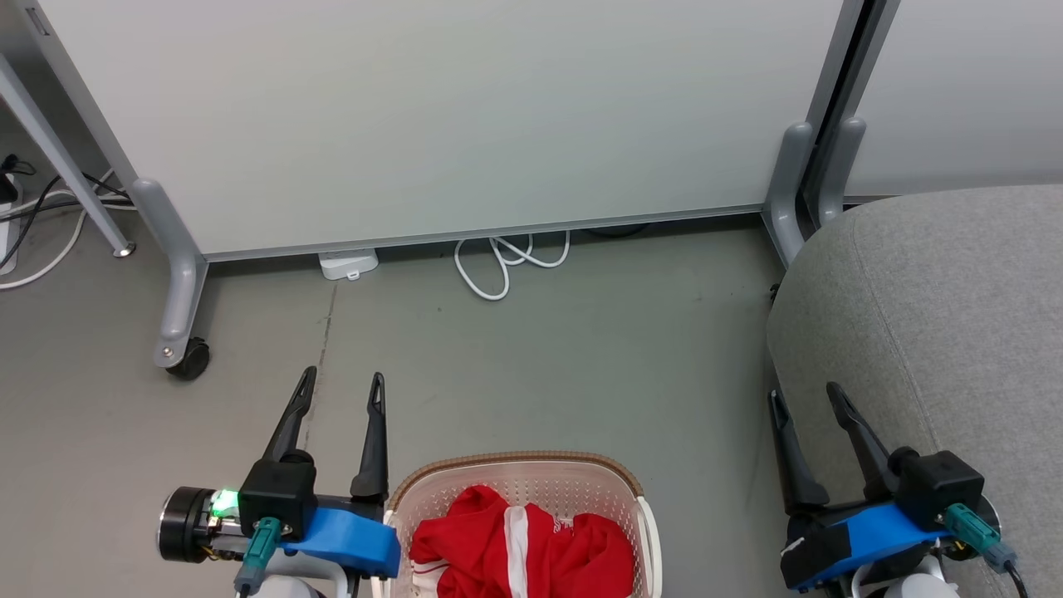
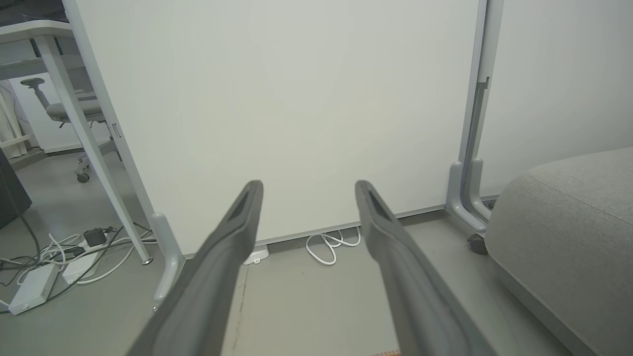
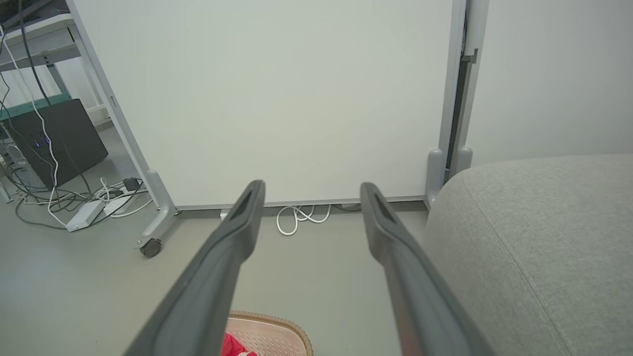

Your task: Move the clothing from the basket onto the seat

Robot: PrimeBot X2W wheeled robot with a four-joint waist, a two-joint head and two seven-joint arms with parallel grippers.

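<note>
Head view: I see the left jaws spread wide and empty, their dark fingers (image 1: 371, 432) over the floor (image 1: 581, 349) just left of the basket (image 1: 515, 457). The right jaws are just as wide and hold nothing, fingers lying across the near edge of the seat (image 1: 930, 316). The clothing (image 1: 498, 540) sits bunched inside the basket, red with a white stripe down the middle. The basket stands on the floor between the two arms, with the seat off to its right. A pale partition panel (image 1: 457, 124) closes the far side, and a white cable (image 1: 498, 266) loops at its foot.

Left wrist view: I look along the two parted fingers at the panel, with nothing between them. The seat is at the right, and a sliver of the basket's brown rim touches the bottom edge.

Right wrist view: the fingers are open and bare. The basket's far rim shows between them at the bottom, with a scrap of red clothing inside, and the seat lies just to the right
</note>
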